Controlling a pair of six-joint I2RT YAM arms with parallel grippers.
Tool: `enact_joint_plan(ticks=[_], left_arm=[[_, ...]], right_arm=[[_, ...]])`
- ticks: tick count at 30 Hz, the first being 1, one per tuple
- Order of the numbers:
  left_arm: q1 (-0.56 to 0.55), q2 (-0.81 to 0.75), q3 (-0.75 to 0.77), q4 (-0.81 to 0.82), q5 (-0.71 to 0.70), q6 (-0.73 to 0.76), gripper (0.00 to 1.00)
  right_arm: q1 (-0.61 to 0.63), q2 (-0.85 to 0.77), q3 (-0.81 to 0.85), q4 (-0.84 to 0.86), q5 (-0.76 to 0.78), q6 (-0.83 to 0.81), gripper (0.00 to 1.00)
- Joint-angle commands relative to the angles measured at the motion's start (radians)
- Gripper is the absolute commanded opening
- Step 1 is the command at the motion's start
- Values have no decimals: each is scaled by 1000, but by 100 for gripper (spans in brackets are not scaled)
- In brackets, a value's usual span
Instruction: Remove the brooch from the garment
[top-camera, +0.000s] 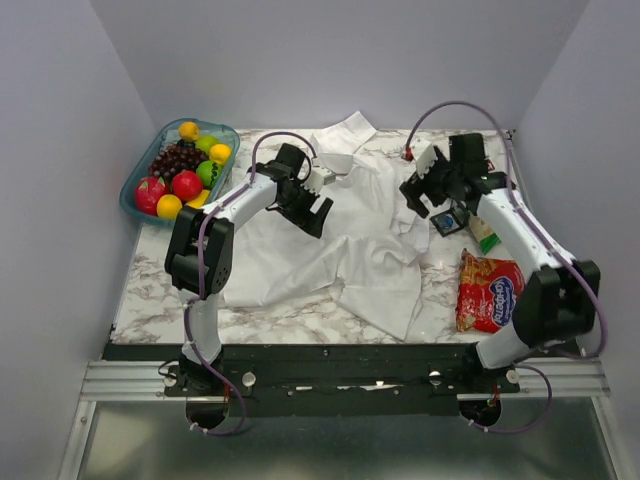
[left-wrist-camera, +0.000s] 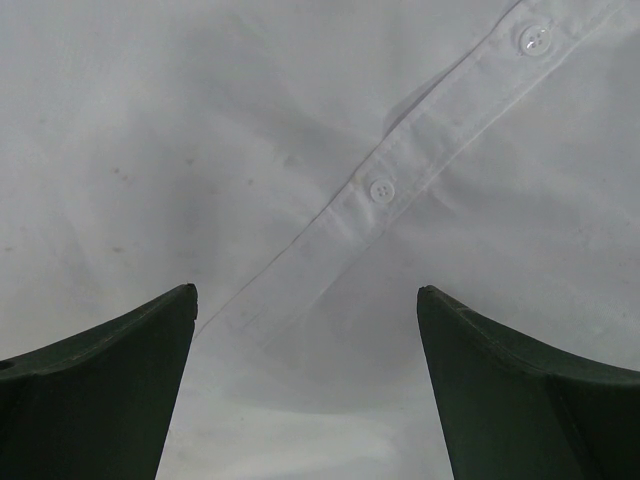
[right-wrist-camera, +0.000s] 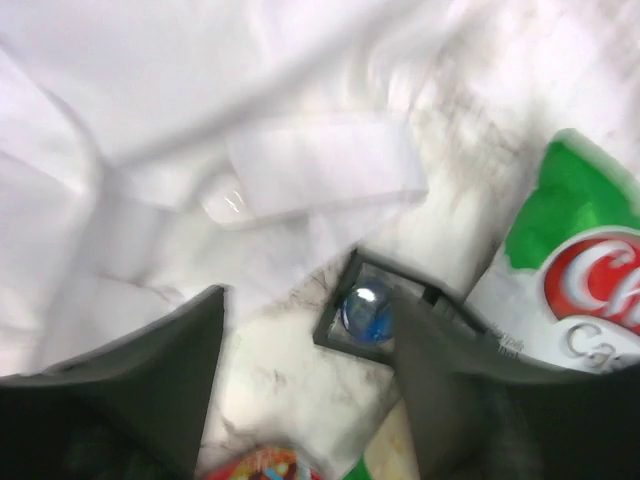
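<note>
- Closest to left wrist lens: two dark fingers (left-wrist-camera: 110, 380) of left gripper (left-wrist-camera: 307, 292), spread wide, nothing between them.
- Beneath that gap: flat white cloth of garment (top-camera: 340, 240), button strip running diagonally, one button (left-wrist-camera: 381, 190) mid-strip, second button (left-wrist-camera: 535, 38) at upper right.
- From above: left gripper over shirt's upper middle, near the collar.
- Right gripper (right-wrist-camera: 310, 298): jaws apart, holding nothing, low over marble table (top-camera: 140, 300) at shirt's right edge.
- Brooch (right-wrist-camera: 366, 308): round, glossy blue, lying inside small black square frame (right-wrist-camera: 333, 322), off the cloth, below the open fingers, not touching them.
- Frame flat on the marble, just beside a folded white flap of garment; touching or not, cannot tell through blur.
- Green-and-white packet (right-wrist-camera: 580, 260) with red logo just right of the frame.
- Red snack packet (top-camera: 489, 290) nearer the arm bases, on the right side of the table.
- Blue tray (top-camera: 128, 195) of fruit at far left corner, well apart from both grippers.
</note>
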Motion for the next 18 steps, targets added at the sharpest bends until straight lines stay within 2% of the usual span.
enact_joint_plan(ticks=[1,3,5,8,10,12,15,18], left_arm=[[-4,-28,37,-17,7,12,99],[-1,-48,60,-20,-1,13,99],[6,-65,99,-21,-1,30,99],[54,-110,184,-17,-1,21,99],[126,-143,225,12,1,-11,99],[176,-165,287,60,-45,-65,99],[246,-176,351,83,-122,-67,99],[267,-194,335,106,-255,-47,99]], right_arm=[[13,-167,10,291,-261,297,99],[14,-100,156,247,-197,400,100],[14,-55,229,230,-130,523,100],[14,-43,318,225,15,610,100],[14,-38,375,219,159,655,100],[14,-35,400,216,307,670,100],[14,-41,375,258,458,664,100],[13,-48,326,299,521,672,100]])
